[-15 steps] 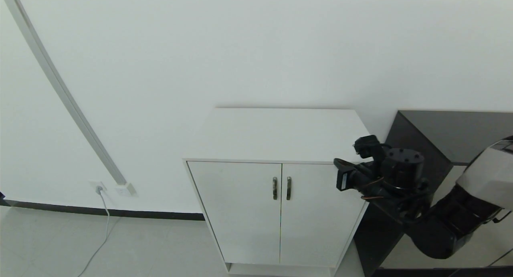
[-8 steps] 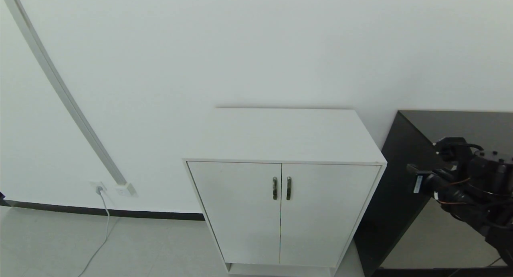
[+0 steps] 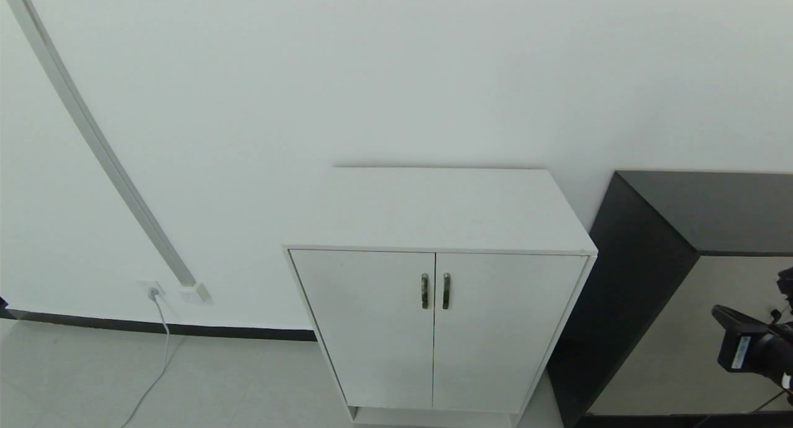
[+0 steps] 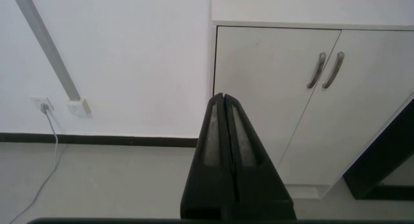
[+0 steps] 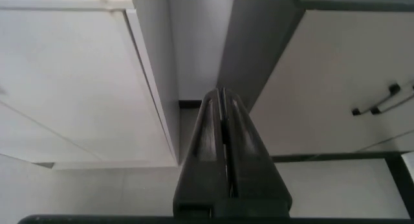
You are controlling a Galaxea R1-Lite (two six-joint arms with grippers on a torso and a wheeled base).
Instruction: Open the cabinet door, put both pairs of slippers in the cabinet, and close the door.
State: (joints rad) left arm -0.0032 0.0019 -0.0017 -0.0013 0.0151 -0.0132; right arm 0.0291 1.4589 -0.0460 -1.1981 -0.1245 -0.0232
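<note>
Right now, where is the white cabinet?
In the head view the white cabinet stands centre-low against the wall, a black cabinet close on its right, a socket off to its left.

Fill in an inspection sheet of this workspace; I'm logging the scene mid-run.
Surface: pale tiled floor.
Job's things: white cabinet, both doors shut, handles side by side at the middle.
Clutter: nothing seen.
Grippers: left gripper, fingers shut, empty, facing the cabinet front; right gripper, fingers shut, empty, off to the cabinet's right.
Cables: grey cable from a wall socket down onto the floor.
Surroundings: white wall, slanted strip, black cabinet to the right.
</note>
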